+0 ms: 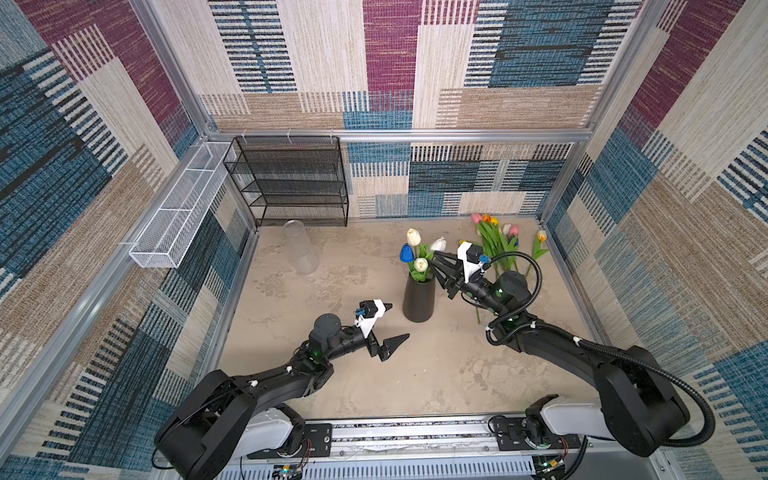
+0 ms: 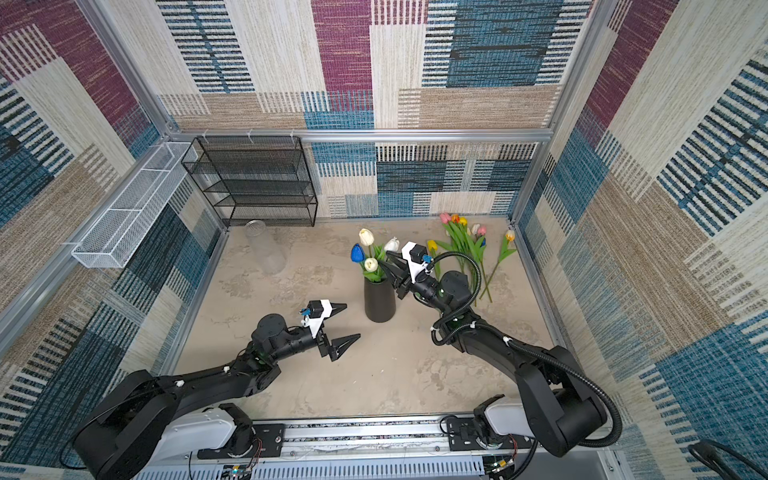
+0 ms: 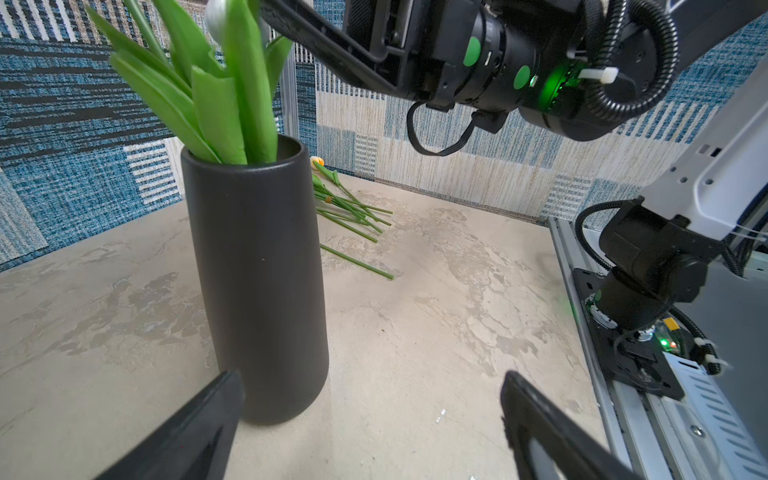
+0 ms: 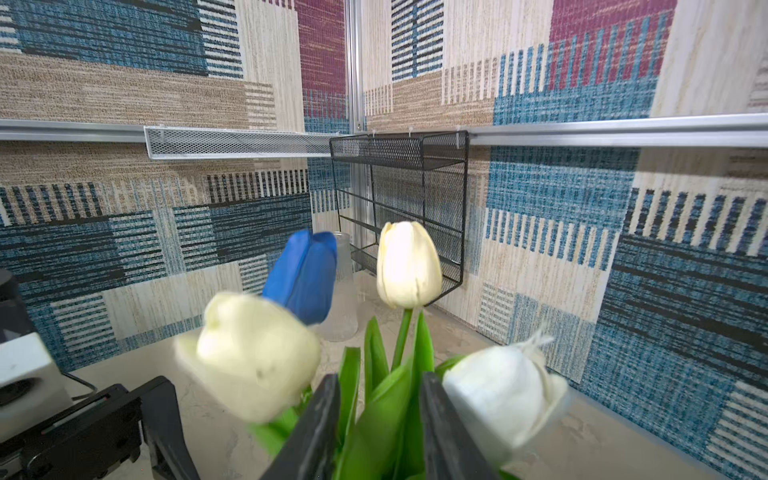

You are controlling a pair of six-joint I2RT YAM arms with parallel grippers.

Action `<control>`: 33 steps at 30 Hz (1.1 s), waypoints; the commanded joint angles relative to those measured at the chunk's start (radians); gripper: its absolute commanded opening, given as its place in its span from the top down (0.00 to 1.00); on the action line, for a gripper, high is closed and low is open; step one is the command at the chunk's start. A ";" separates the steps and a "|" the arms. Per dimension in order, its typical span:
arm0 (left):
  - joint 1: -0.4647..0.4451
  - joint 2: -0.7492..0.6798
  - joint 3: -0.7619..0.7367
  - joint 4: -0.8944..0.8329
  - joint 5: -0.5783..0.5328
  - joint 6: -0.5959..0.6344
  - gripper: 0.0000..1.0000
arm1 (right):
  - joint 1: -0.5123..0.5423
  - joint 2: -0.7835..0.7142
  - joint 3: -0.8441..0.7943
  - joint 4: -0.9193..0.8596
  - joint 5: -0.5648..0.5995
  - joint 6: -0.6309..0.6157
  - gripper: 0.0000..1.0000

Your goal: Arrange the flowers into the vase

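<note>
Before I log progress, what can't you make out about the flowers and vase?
- Stem ends: hidden inside the black vase, every view.
- Loose tulips: lower stems covered by the right arm, both top views.
- Tulips in the vase: heads mostly cut off by the edge, left wrist view.
- Nearest cream tulip: blurred, right wrist view.

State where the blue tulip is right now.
In both top views the blue tulip stands in the black vase near centre, left of the cream tulips.
</note>
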 commanded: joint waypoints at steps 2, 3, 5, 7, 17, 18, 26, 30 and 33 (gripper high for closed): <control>0.000 0.000 0.007 0.019 0.011 0.004 0.01 | 0.001 -0.061 0.023 -0.076 0.070 -0.021 0.58; 0.000 0.000 0.008 0.019 0.011 0.004 0.01 | 0.001 -0.079 0.034 -0.098 0.084 -0.021 0.57; 0.002 0.001 0.008 0.021 0.011 0.004 0.00 | 0.001 -0.120 0.046 -0.134 0.126 -0.013 0.55; 0.001 0.001 0.008 0.021 0.011 0.004 0.01 | 0.001 -0.165 0.049 -0.154 0.191 0.003 0.50; 0.001 -0.021 0.000 0.024 0.019 -0.003 0.01 | -0.233 0.003 0.340 -0.819 0.281 0.204 0.44; 0.001 -0.023 -0.001 0.023 0.019 -0.003 0.01 | -0.246 0.048 0.359 -0.885 0.288 0.205 0.47; 0.000 -0.021 0.001 0.020 0.016 0.001 0.01 | -0.254 0.428 0.469 -1.218 0.398 0.183 0.56; 0.001 -0.018 0.001 0.019 0.015 0.003 0.01 | -0.253 0.513 0.504 -1.238 0.466 0.180 0.58; 0.001 -0.017 0.002 0.015 0.010 0.008 0.01 | -0.253 0.529 0.528 -1.246 0.493 0.192 0.58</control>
